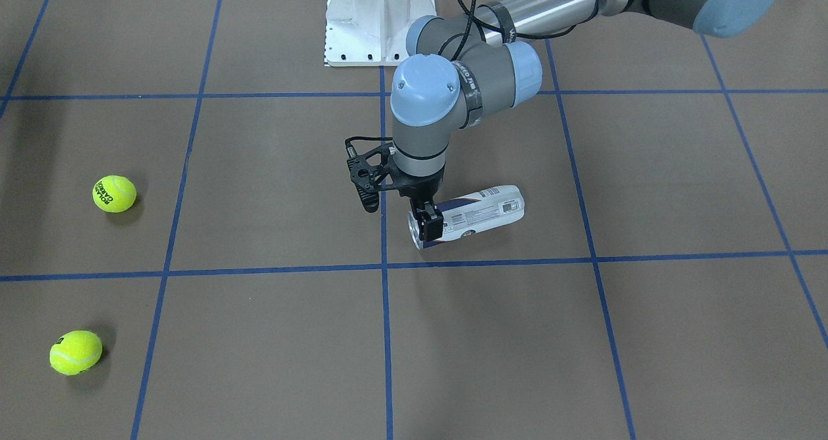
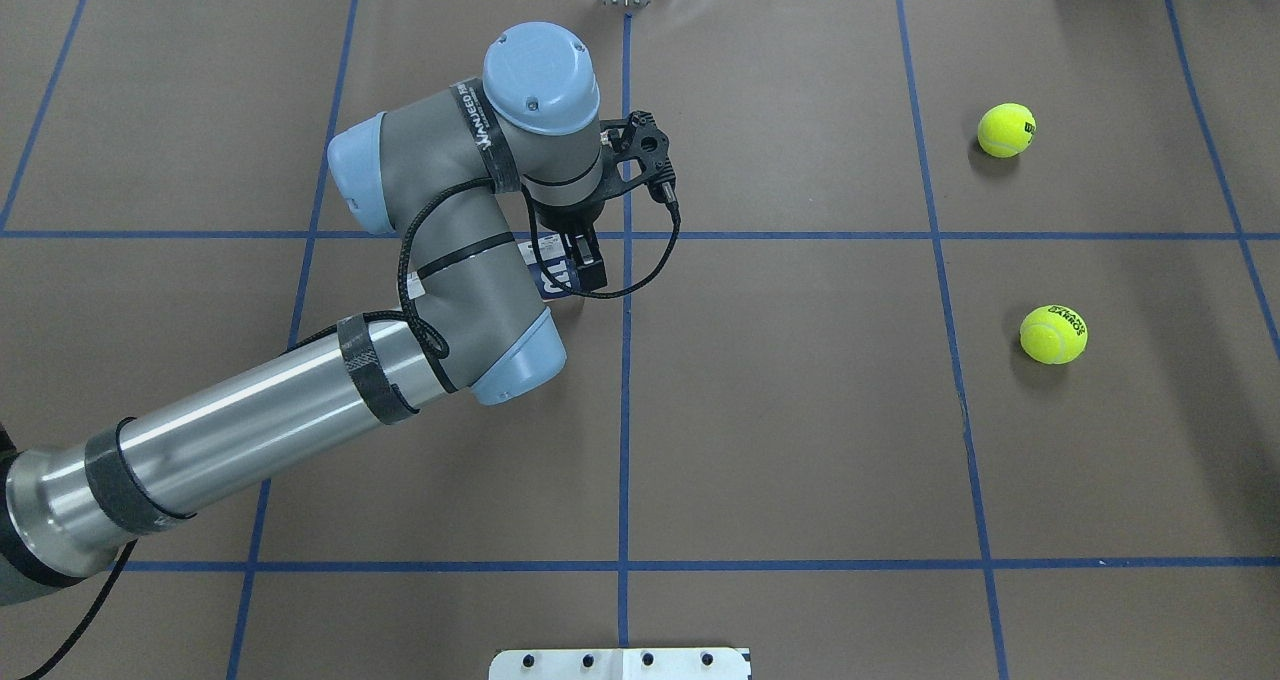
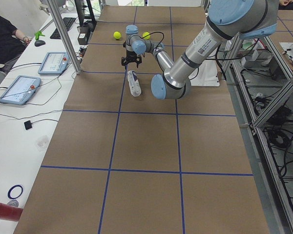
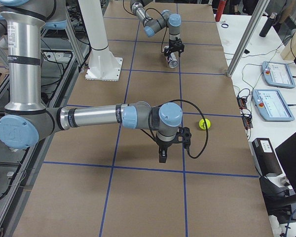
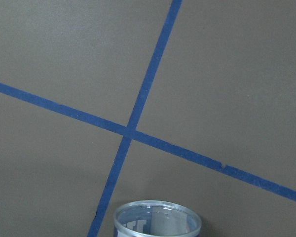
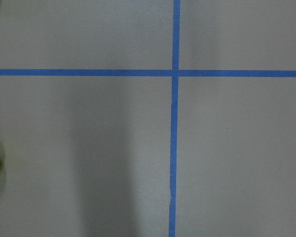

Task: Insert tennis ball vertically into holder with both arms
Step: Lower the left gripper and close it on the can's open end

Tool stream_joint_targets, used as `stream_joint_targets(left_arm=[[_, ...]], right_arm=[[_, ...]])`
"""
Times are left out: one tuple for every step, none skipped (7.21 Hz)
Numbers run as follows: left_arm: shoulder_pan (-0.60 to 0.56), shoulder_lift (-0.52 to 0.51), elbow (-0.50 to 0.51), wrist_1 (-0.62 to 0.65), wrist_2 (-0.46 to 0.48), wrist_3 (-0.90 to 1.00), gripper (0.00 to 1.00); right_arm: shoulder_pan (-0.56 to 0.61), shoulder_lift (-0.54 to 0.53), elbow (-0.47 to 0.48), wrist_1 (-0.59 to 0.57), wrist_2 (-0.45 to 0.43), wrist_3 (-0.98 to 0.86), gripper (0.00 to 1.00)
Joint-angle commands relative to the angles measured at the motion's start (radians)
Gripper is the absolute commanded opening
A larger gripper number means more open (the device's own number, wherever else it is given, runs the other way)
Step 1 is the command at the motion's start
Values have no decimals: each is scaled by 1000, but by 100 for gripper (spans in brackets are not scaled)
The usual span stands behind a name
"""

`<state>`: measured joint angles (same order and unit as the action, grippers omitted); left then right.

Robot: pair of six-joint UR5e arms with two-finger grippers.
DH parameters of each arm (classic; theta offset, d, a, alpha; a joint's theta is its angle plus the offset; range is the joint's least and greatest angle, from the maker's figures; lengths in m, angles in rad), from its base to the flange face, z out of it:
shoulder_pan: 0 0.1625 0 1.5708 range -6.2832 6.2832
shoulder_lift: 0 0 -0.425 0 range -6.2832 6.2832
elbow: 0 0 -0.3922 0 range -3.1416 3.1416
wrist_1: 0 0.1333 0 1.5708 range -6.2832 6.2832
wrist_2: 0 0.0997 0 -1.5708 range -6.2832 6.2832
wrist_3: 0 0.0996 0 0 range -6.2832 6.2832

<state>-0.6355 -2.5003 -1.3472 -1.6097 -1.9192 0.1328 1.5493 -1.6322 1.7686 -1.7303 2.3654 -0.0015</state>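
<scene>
My left claw (image 1: 428, 225) is above the can (image 1: 482, 212), which lies on its side on the table (image 1: 647, 187), not upright. The can sits just on my left of the middle blue tape line (image 1: 385, 336), close to where two lines cross. Its metal-rimmed mouth points toward that middle line, and its labelled body points away to my left. My fingers are at the mouth end. I cannot tell whether they are clamped on the rim, only set around it or still short of it. My left wrist camera shows just the rim at the bottom edge.

Two tennis balls (image 1: 114, 193) (image 1: 76, 352) lie well apart from the can, far over on my right side.

My right claw (image 4: 162, 157) hangs over bare table near one ball (image 4: 204, 124). I cannot tell how its fingers stand.
</scene>
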Motion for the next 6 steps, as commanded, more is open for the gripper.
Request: stream_joint_targets(left_arm=[[2,-2,17,-1,0,2,99],[7,-2,22,-1,0,-1,99],[8,-2,25,-4,0,-4,99],[10,-2,34,-27,0,-5,99],[14,-3,58,-50,0,-5,99],[17,-2,72,-79,2,-7,99]], right_arm=[[0,0,5,-2,0,0,100],[0,0,3,0,2,0,100],[0,0,3,0,2,0,100],[0,0,3,0,2,0,100],[0,0,0,0,0,0,100],[0,0,-1,0,0,-2,100]])
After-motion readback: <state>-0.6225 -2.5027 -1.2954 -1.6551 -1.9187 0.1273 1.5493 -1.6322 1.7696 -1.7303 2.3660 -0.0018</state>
